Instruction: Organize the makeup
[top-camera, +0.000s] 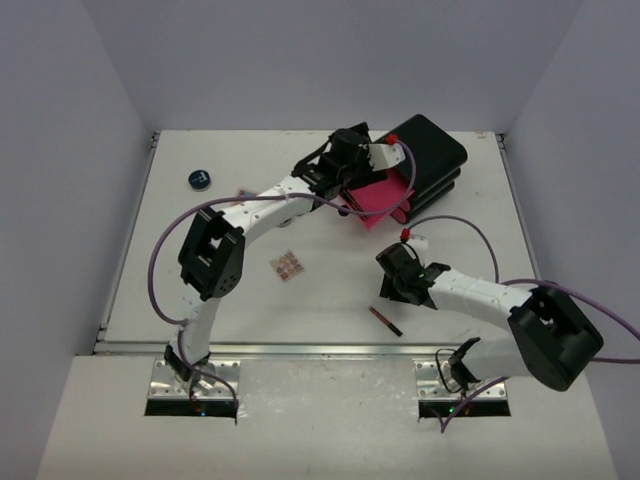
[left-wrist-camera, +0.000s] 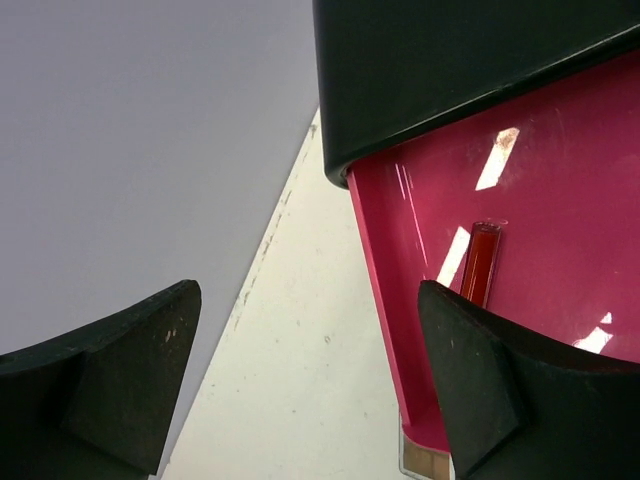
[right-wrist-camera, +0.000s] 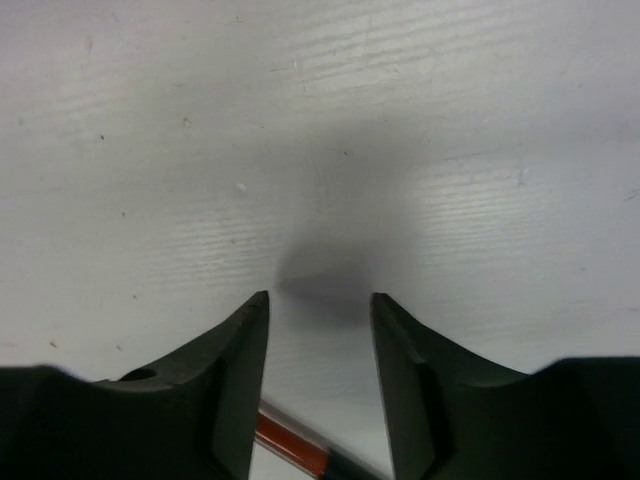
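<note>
Round dark-blue jar (top-camera: 201, 179) with a pale mark on its lid, sitting at the far left of the desk (top-camera: 330, 290). Small tan-pink palette (top-camera: 288, 266) flat mid-desk, slightly skewed. Thin red-and-black stick (top-camera: 385, 320) flat near the front edge, lying diagonal. Second stick (left-wrist-camera: 480, 262) is clear red and lies inside the open pink drawer (left-wrist-camera: 560, 200).

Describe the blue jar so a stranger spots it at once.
Start at the white table and look to its far left corner, opposite the black box. The dark-blue jar sits there. It is round; the palette is flat and pinkish, the stick thin.
</note>
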